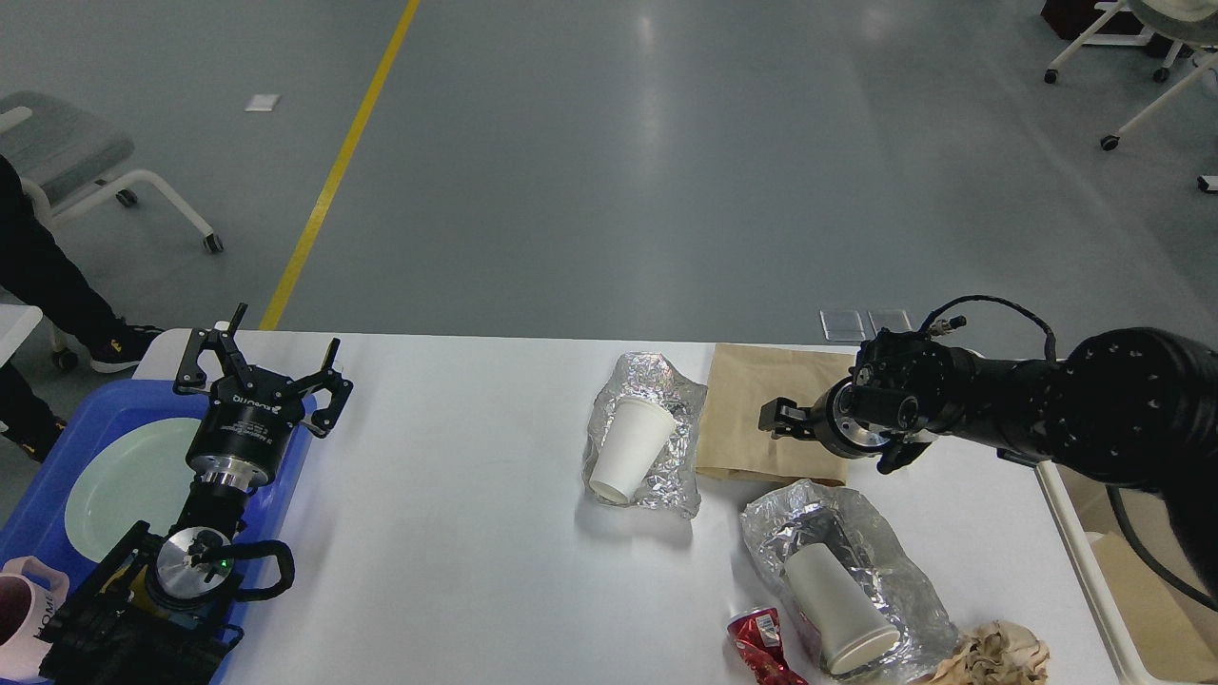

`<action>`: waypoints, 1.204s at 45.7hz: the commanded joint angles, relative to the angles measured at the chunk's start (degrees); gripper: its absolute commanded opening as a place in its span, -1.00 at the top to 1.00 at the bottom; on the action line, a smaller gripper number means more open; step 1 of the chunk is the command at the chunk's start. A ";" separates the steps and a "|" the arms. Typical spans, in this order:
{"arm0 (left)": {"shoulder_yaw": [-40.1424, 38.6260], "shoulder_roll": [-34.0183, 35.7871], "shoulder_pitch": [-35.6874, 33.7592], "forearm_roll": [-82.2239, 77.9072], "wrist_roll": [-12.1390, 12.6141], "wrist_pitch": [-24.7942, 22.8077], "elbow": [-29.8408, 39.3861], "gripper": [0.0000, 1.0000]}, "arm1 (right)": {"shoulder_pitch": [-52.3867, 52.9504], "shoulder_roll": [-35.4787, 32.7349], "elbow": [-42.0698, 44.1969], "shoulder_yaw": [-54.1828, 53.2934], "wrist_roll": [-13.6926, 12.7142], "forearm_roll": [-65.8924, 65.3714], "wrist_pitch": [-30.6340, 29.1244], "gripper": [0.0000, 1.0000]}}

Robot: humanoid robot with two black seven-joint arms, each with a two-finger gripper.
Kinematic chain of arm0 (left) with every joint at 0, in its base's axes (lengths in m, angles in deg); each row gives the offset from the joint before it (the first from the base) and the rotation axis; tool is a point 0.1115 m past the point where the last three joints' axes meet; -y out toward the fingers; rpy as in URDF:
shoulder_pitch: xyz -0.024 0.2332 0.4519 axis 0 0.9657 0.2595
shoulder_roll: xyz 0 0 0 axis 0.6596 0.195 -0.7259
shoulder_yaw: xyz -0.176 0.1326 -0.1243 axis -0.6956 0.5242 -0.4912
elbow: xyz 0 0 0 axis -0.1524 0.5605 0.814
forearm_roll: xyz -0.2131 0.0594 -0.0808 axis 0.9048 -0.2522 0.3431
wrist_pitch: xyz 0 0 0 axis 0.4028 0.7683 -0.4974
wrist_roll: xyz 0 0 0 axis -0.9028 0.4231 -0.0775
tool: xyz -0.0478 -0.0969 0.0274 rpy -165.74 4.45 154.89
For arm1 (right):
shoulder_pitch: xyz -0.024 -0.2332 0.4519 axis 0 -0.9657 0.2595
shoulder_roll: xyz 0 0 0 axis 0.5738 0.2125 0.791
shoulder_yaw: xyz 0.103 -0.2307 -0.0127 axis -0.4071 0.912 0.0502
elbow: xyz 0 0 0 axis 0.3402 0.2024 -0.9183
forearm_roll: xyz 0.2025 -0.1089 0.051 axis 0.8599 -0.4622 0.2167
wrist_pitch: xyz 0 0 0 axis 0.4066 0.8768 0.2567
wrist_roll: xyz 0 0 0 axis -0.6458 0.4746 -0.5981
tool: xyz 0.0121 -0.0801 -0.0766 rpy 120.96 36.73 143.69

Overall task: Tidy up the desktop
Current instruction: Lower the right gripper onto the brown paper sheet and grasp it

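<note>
Presently: tabletop point(457, 533) spans centre. L pincer point(262, 366) splayed wide, empty, above blue tray point(38, 495). R pincer point(775, 419) over brown paper bag point(752, 409); finger state indeterminable. Foil-wrapped cups point(633, 442) nearby.

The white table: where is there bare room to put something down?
The desktop is bare between the blue tray and the foil-wrapped cup. The right half is crowded: brown paper bag, second foil and cup, crushed can.
</note>
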 commanded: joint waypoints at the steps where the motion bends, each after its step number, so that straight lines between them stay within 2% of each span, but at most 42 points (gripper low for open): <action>1: 0.00 0.06 0.00 0.00 0.00 0.01 0.00 -0.99 | -0.78 0.22 0.61 -0.15 0.00 0.02 0.02 -1.00; 22: 0.00 -0.02 0.00 0.00 0.00 0.01 0.00 -0.99 | -5.88 2.07 4.48 -1.38 0.00 -0.07 3.01 -0.99; 26: 0.00 -0.02 0.00 0.00 0.00 0.01 0.00 -0.99 | -6.05 2.50 4.39 -1.38 0.00 -0.07 3.63 -0.73; 28: 0.00 -0.02 0.00 0.00 0.00 0.01 0.00 -0.99 | -6.23 2.68 4.39 -1.46 0.00 -0.07 3.63 -0.66; 34: 0.00 -0.02 0.00 0.00 0.00 0.01 0.00 -0.99 | -6.85 2.86 4.31 -1.46 0.00 -0.07 3.63 -0.22; 40: 0.00 0.06 0.00 0.00 0.00 0.01 0.00 -0.99 | -7.29 2.95 4.30 -1.46 0.00 -0.15 3.72 0.45; 42: 0.00 -0.02 0.00 0.00 0.00 0.01 0.00 -0.99 | -7.29 3.03 4.22 -1.38 0.00 -0.15 3.72 0.76; 44: 0.00 -0.02 0.00 0.00 0.00 0.01 0.00 -0.99 | -7.37 3.03 4.22 -1.38 0.00 -0.15 3.63 0.96; 55: 0.00 -0.02 0.00 0.00 0.00 0.01 0.00 -0.99 | -7.02 3.03 3.60 -1.38 -0.18 -0.24 2.84 1.00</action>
